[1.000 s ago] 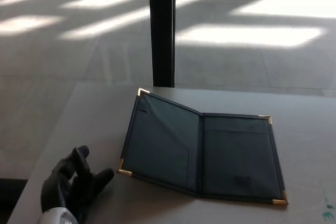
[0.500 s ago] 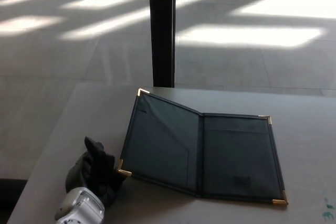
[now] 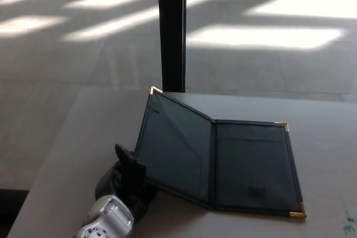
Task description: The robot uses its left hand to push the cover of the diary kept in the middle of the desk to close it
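Note:
A dark diary (image 3: 217, 160) with gold corners lies open in the middle of the grey desk (image 3: 83, 132). Its right half lies flat. The left cover (image 3: 173, 146) is tilted up off the desk, and its near gold corner is hidden. My left hand (image 3: 129, 181) sits at the cover's near left corner, partly under its edge, touching it, fingers pointing up and apart, holding nothing. The silver wrist (image 3: 109, 221) shows at the bottom. My right hand is out of the picture.
A black post (image 3: 171, 29) stands just behind the desk's far edge. Beyond it is a sunlit tiled floor (image 3: 268, 37). The desk's left edge runs close to my left hand.
My left hand moved right along the desk and slid under the cover's near left corner. The left cover has risen a little off the desk.

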Robot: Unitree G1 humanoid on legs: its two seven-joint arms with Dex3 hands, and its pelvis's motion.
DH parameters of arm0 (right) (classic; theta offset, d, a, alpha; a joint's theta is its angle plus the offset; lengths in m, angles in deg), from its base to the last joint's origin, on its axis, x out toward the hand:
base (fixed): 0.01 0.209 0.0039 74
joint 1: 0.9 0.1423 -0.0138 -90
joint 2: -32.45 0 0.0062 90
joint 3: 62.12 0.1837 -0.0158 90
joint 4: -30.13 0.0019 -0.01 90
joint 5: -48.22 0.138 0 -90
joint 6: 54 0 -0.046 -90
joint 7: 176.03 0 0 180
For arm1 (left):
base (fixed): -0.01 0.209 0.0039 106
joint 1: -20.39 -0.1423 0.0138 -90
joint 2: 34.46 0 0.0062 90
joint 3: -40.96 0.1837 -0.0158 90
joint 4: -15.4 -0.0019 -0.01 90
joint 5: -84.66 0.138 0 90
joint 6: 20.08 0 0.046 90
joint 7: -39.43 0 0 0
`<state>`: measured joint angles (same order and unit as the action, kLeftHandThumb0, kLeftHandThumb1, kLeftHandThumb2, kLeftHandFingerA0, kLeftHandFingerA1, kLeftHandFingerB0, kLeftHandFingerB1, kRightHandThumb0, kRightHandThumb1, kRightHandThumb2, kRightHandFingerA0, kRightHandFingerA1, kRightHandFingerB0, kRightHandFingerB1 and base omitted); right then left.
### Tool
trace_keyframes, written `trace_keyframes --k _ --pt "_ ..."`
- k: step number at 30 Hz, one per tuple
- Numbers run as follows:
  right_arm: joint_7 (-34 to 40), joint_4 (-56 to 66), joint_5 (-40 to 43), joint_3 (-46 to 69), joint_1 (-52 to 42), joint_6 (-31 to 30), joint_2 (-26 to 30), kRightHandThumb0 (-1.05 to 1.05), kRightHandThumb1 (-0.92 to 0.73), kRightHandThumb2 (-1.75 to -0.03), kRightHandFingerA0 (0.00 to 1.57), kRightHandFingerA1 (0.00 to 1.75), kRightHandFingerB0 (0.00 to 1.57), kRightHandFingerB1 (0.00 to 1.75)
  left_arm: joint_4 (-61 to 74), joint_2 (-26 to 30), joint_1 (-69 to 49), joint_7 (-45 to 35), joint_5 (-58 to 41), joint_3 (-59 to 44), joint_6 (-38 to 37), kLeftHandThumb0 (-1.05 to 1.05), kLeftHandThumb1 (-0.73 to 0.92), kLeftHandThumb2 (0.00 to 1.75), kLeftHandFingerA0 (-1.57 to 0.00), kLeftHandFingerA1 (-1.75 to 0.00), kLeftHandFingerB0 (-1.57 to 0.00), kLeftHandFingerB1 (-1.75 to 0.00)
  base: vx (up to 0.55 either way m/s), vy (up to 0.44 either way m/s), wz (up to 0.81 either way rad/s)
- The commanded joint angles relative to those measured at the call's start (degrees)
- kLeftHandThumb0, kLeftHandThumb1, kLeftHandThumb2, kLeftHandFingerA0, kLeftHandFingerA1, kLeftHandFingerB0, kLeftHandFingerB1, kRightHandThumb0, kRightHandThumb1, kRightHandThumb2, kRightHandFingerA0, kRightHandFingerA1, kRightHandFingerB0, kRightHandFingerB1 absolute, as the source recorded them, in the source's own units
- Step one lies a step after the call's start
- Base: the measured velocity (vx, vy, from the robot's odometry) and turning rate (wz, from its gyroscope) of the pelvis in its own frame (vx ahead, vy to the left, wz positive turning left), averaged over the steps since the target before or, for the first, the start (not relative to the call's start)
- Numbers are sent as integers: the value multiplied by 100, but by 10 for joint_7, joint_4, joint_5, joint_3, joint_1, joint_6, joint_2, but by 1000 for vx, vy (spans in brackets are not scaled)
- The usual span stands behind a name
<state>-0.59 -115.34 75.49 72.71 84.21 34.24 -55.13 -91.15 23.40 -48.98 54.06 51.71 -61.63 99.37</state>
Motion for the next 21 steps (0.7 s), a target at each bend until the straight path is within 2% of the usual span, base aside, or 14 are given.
trace_keyframes --k 1,2,4,5,6,7,8,9,16,17,18,19,20,21 --pt "7 4 -7 -10 5 3 29 -67 -92 -70 74 65 46 47 33 -149 -176 9 -24 108 87 -91 92 80 -23 -66 0 -37 0 0 0" --pt "7 10 -7 -12 3 -1 29 -67 -92 -71 73 63 44 46 44 -155 -183 4 -40 119 97 -93 80 122 -12 -63 0 -34 0 0 0" --pt "18 4 -4 -8 10 -8 36 -66 -92 -68 77 63 48 45 68 -160 -186 8 -42 168 99 -98 85 124 -4 -58 -4 -33 0 0 0" --pt "17 5 -13 -15 7 -3 38 -66 -92 -69 76 64 47 46 80 -160 -184 20 -36 192 98 -91 92 78 -15 -61 -6 -45 0 0 0" --pt "14 4 -12 -14 5 -2 39 -66 -92 -70 76 62 46 46 89 -158 -184 25 -30 218 96 -92 92 77 -23 -62 -10 -47 0 0 0" --pt "3 -3 -12 -15 1 5 41 -66 -92 -73 69 60 42 46 105 -146 -173 39 -8 276 95 -88 79 114 -27 -62 -15 -53 0 0 0" --pt "-1 -6 -11 -15 2 6 42 -66 -92 -72 67 61 42 46 112 -136 -166 43 2 302 92 -88 79 114 -25 -61 -14 -53 0 0 0" --pt "-4 -6 -5 -11 2 2 41 -64 -92 -72 67 60 41 45 121 -120 -156 40 17 337 87 -94 92 78 -25 -57 -14 -46 0 0 0" --pt "-9 -5 2 -8 3 0 38 -66 -92 -69 65 61 43 45 114 -23 -31 11 190 529 -15 -94 92 88 -21 -56 -13 -48 0 0 1" --pt "6 0 5 -5 7 -9 37 -67 -92 -68 63 60 44 45 116 0 9 5 238 571 -27 -98 92 85 -92 -115 -19 -51 0 0 0" --pt "-4 -2 -2 -11 5 -3 40 -66 -92 -70 65 61 42 45 107 22 32 -8 294 608 -81 -88 83 120 -114 -121 -14 -57 0 0 0" --pt "-4 -2 -2 -12 7 -4 41 -66 -92 -70 65 61 42 45 106 22 33 -7 295 607 -83 -88 83 120 -114 -121 -14 -57 0 0 0" --pt "-19 9 -6 -18 -3 2 37 -67 -92 -74 63 60 37 44 97 47 57 -35 343 650 -124 -91 79 118 -32 -75 -8 -46 0 0 0" --pt "-25 8 -1 -15 -3 -1 37 -67 -92 -71 63 59 36 43 93 59 66 -38 369 668 -142 -99 91 82 -10 -64 -3 -45 0 0 0"
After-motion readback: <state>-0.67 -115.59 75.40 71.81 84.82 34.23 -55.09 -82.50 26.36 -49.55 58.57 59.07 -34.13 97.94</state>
